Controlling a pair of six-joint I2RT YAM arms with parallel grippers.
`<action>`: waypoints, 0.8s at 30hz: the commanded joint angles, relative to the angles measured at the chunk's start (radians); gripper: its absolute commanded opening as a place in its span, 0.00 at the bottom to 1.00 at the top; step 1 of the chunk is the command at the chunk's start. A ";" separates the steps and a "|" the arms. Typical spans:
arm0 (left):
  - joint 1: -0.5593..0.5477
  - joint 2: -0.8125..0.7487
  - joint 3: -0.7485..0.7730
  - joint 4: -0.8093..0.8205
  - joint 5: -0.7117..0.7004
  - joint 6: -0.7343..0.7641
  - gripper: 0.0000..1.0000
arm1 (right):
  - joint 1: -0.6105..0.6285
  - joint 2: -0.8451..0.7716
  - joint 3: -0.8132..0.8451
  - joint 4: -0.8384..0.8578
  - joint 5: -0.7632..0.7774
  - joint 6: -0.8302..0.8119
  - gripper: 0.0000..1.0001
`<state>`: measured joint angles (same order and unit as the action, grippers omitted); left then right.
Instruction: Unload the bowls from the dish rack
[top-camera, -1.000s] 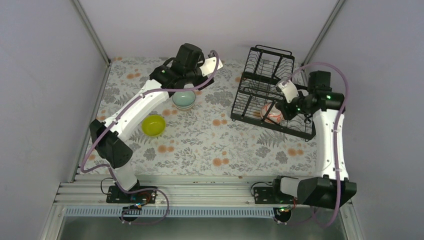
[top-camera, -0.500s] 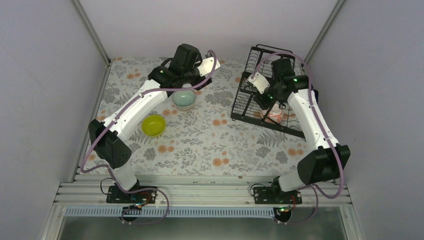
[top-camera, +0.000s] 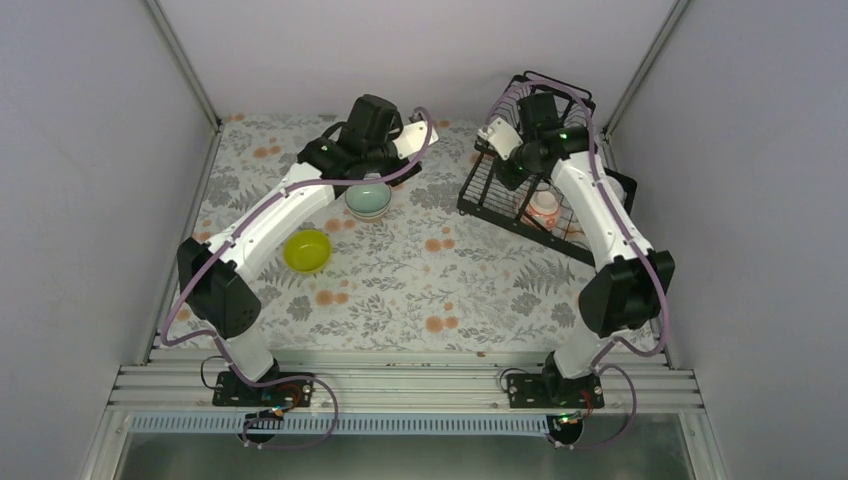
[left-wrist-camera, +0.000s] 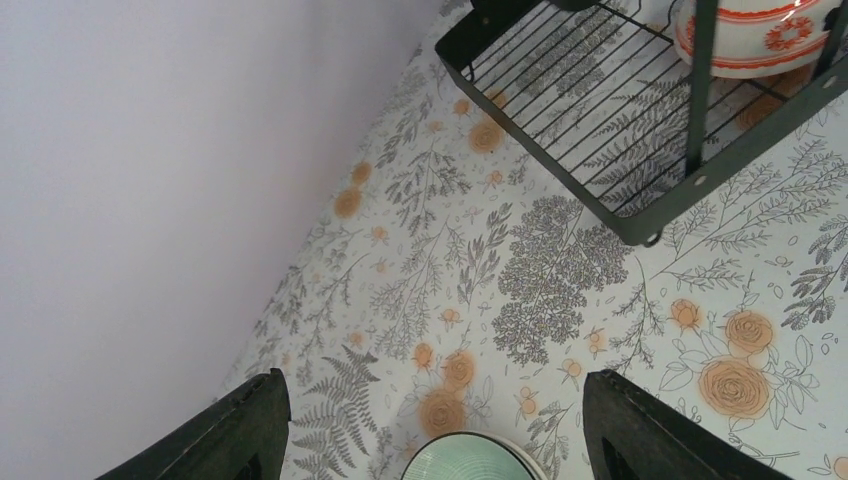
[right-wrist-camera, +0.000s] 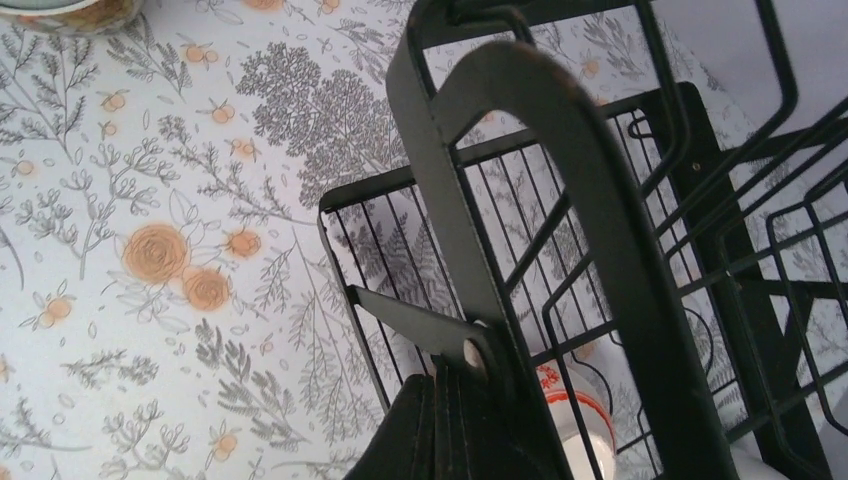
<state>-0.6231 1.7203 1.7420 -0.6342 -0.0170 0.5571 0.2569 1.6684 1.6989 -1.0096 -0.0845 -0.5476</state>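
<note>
The black wire dish rack (top-camera: 487, 196) stands askew at the back right. A white bowl with a red-orange pattern (top-camera: 544, 210) sits in its lower tray. It also shows in the left wrist view (left-wrist-camera: 752, 30) and the right wrist view (right-wrist-camera: 566, 398). My right gripper (top-camera: 517, 178) is shut, its tips (right-wrist-camera: 452, 385) pressed against a rack strut (right-wrist-camera: 520, 150). My left gripper (top-camera: 372, 178) is open and empty above the mint-green bowl (top-camera: 368, 200), whose rim shows between my fingers (left-wrist-camera: 478, 462). The lime-yellow bowl (top-camera: 307, 250) sits on the table, front left.
The floral tablecloth (top-camera: 430, 280) covers the table. Grey walls close the left, back and right sides. The rack's near corner (left-wrist-camera: 640, 232) lies right of my left gripper. A bowl's edge (right-wrist-camera: 60, 10) shows at the top left of the right wrist view.
My right arm has swung from the rack's right side to its far-left side. The rack has shifted back and turned, carrying the patterned bowl. My left arm has barely moved.
</note>
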 joint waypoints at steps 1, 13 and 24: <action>0.011 -0.039 -0.020 0.024 0.014 -0.003 0.73 | 0.033 0.078 0.064 0.084 0.046 0.023 0.04; 0.023 -0.057 -0.046 0.026 0.016 0.007 0.73 | 0.066 0.201 0.328 0.007 -0.072 0.061 0.04; 0.033 -0.065 -0.006 0.004 0.020 0.004 0.74 | 0.064 -0.205 0.215 0.036 -0.072 0.164 0.04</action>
<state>-0.5953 1.6768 1.7012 -0.6228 -0.0132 0.5644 0.3141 1.6291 1.9640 -1.0058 -0.2119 -0.4507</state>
